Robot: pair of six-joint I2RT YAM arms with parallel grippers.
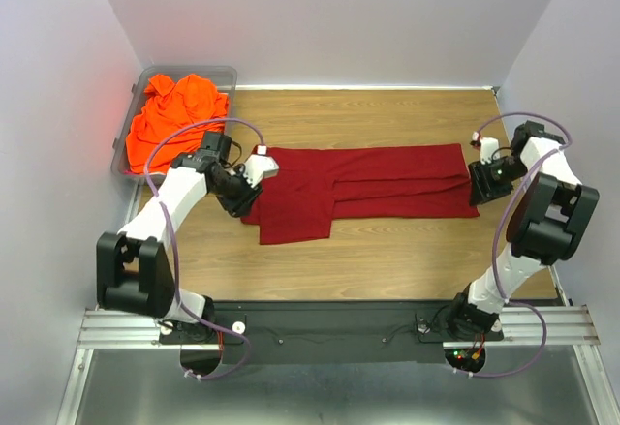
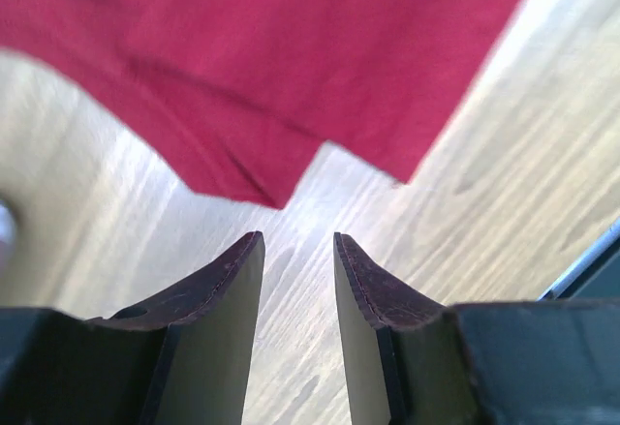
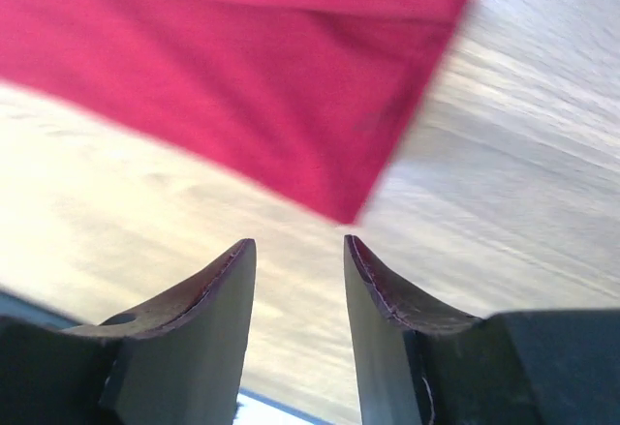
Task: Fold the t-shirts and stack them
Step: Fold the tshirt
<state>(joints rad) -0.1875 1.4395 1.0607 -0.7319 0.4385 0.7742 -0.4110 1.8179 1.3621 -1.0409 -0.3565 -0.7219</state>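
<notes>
Red shirt (image 1: pixel 358 188), folded to a strip, lies across the middle of the bench (image 1: pixel 387 260); orange shirt (image 1: pixel 174 115) in the far-left bin (image 1: pixel 194 75). Left fingers (image 2: pixel 218 309) and right fingers (image 3: pixel 387 299) stand apart, empty, at its ends. Catching one layer only would skew the fold.

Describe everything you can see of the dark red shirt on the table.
The dark red shirt is plain soft cloth, folded lengthwise into a long band with a wider flap at its left end. It lies flat across the table. The left hand and right hand hover open at its ends, not gripping it.
</notes>
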